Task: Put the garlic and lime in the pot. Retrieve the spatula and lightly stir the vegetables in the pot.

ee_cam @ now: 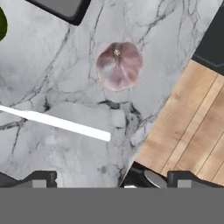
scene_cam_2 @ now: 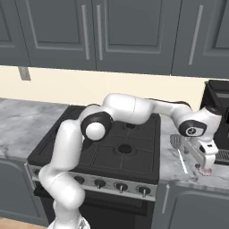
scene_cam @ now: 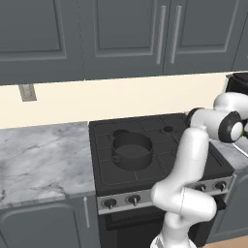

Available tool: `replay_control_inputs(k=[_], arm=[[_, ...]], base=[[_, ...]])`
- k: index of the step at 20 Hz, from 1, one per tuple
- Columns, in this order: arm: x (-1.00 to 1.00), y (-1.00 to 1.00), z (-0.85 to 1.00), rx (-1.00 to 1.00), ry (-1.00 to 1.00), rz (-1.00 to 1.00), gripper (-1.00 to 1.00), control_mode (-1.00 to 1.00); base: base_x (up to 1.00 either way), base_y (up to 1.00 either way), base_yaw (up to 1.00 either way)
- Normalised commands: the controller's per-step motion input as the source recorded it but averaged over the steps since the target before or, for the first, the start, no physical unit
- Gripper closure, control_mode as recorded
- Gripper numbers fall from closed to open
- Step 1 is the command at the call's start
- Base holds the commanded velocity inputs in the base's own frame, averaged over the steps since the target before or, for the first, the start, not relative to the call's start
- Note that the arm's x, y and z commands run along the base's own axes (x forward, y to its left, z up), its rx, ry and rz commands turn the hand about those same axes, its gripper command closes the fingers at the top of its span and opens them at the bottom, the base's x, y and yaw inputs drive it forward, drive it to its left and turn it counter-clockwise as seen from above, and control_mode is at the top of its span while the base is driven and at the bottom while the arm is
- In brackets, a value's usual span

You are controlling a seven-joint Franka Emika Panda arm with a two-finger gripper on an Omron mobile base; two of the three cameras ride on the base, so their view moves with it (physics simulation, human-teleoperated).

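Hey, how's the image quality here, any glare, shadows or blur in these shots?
Left base view: flat, even rendered light, the pot crisp, no glare. Right base view: equally flat, the spatula soft-edged and small. Hand view: the garlic looks slightly blurry, with hardly any shadow on the marble counter.

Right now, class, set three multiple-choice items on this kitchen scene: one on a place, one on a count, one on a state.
1. Where does the pot stand?
A. on the stove
B. on the marble counter
C. on the floor

2. How many things lie in the pot?
A. two
B. one
C. none

3. How is the hand over the garlic?
A. shut on the garlic
B. open, holding nothing
C. shut on the spatula

Answers:
1 A, it sits on a burner grate.
2 C, its inside shows bare.
3 B, its fingers stand wide and the garlic lies free on the counter.
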Motion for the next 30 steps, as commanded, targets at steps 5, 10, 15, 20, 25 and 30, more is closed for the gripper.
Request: replay_control_inputs(k=[5,10,15,20,25,30], arm=[[0.00,0.00,-0.15,-0.25,-0.25,0.04,-1.00,-1.00],[-0.03,0.00,-0.16,-0.20,-0.19,0.02,-1.00,-1.00],[-0.08,-0.07,0.07,-0.07,0.04,0.00,-1.00,-1.00],[0.12,-0.12,0.08,-0.05,0.05,0.01,-1.00,-1.00],[0.00,-0.28,0.00,0.01,0.00,0.00,-1.00,-1.00],[0.00,-0.36,0.00,0.04,0.00,0.00,-1.00,-1.00]], base=[[0.00,0.00,0.00],[0.00,0.00,0.00],[0.00,0.00,0.00],[0.00,0.00,0.00],[0.00,0.00,0.00],[0.00,0.00,0.00]])
